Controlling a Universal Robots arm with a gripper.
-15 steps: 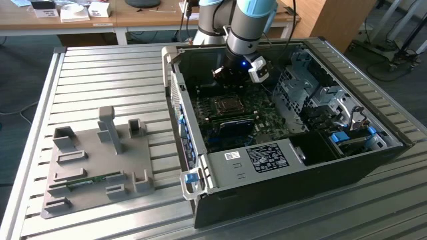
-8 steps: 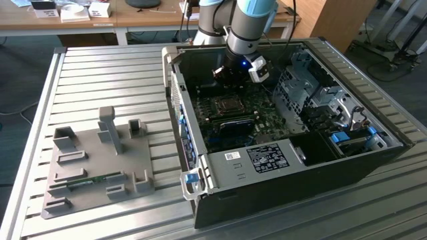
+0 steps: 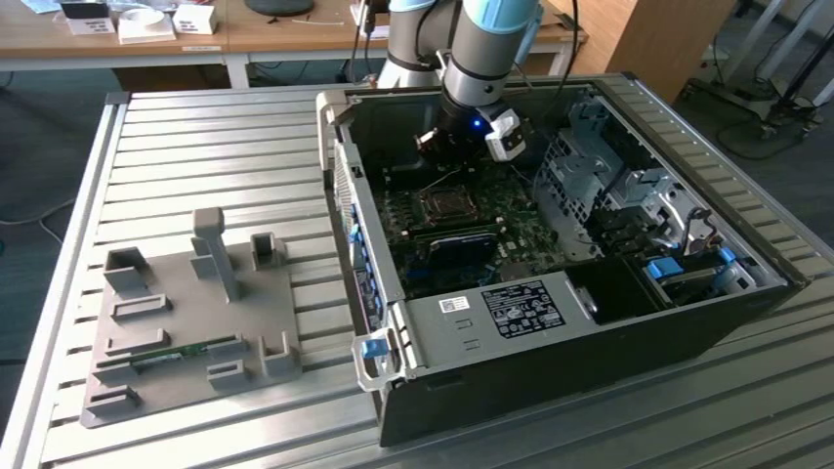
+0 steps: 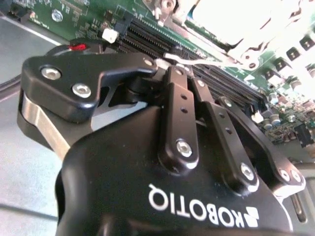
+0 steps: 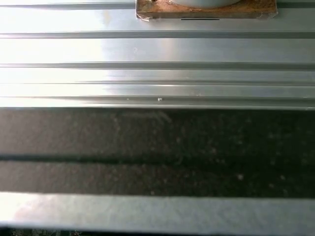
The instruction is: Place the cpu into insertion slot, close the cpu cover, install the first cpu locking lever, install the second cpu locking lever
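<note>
An open computer case [image 3: 561, 322] lies on the slatted table with its green motherboard [image 3: 515, 230] facing up. The insertion slot [image 3: 443, 203] is a silver-rimmed square near the board's rear. In the second wrist view the cpu cover [image 4: 236, 22] is a bright silver frame lying down over it. I cannot make out the cpu itself. My gripper [image 3: 447, 164] hangs low over the board just behind the slot. Its black fingers [image 4: 178, 93] are shut together, and a thin silver locking lever [image 4: 202, 63] runs right past their tips. Whether the tips pinch it or just touch it is hidden.
Long black memory slots [image 4: 162, 42] run beside the socket. A metal drive cage [image 3: 612, 181] fills the case on the exterior view's right. A grey fixture plate [image 3: 195, 322] with a green memory stick [image 3: 167, 356] sits on the table on the exterior view's left. The case wall [image 5: 157, 147] is close to the wrist.
</note>
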